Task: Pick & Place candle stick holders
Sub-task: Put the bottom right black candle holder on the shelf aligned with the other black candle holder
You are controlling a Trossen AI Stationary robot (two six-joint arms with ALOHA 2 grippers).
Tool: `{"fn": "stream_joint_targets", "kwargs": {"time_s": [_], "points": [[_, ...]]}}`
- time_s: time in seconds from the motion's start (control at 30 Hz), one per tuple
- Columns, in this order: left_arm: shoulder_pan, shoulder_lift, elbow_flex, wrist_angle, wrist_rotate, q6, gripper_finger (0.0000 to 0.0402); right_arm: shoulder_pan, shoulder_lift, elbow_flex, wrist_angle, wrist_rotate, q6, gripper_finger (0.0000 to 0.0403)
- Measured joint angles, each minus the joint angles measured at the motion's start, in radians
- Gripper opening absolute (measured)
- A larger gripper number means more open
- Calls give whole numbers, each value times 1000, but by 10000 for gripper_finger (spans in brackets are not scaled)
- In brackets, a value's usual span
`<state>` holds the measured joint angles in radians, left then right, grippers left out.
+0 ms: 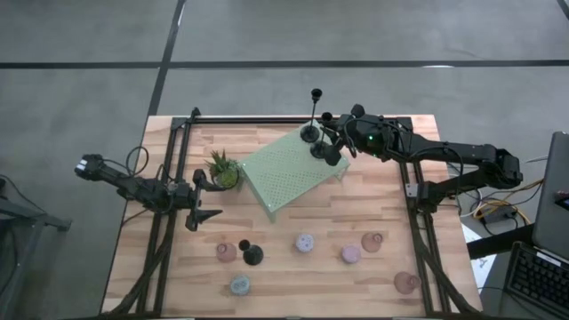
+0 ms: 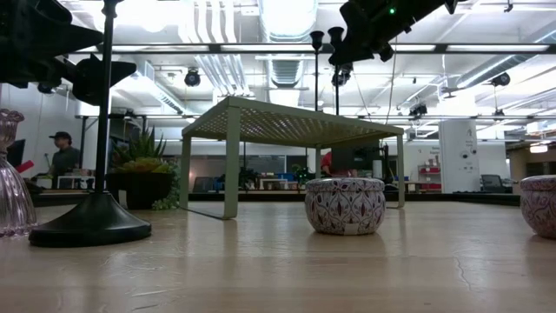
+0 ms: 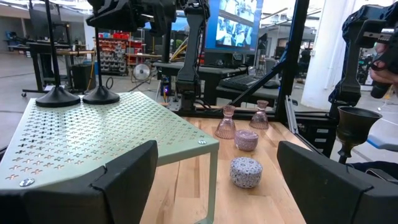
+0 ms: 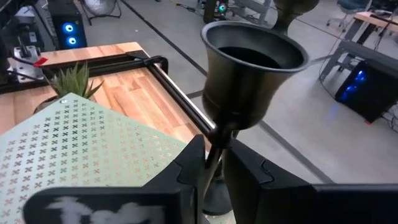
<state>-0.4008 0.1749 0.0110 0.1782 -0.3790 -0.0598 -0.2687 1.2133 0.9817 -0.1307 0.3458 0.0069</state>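
So the right gripper [image 1: 335,142] is up over the far corner of the pale green perforated stand [image 1: 289,173], fingers clamped tight on the thin stem of a black candle stick holder [image 4: 245,74] whose base sits on the stand top. A second black stick [image 1: 312,114] stands just beside it on the same stand. The third one [image 1: 252,254] is down on the wooden table [image 1: 391,213] near the front, among the pink glass cups [image 1: 372,242] and the little round pucks [image 1: 305,242]. The left gripper [image 1: 203,197] hangs wide open and empty beside the potted plant [image 1: 222,169].
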Motion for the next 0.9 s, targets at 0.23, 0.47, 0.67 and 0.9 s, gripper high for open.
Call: {"fn": "stream_joint_targets", "kwargs": {"time_s": [0.23,0.47,0.67,0.9], "points": [[0,0,0,0,0,0,335,0,0,0,4,2,-11,31],[0,0,0,0,0,0,335,0,0,0,5,5,2,38],[0,0,0,0,0,0,335,0,0,-2,8,5,49,32],[0,0,0,0,0,0,335,-1,0,-2,10,5,89,29]]}}
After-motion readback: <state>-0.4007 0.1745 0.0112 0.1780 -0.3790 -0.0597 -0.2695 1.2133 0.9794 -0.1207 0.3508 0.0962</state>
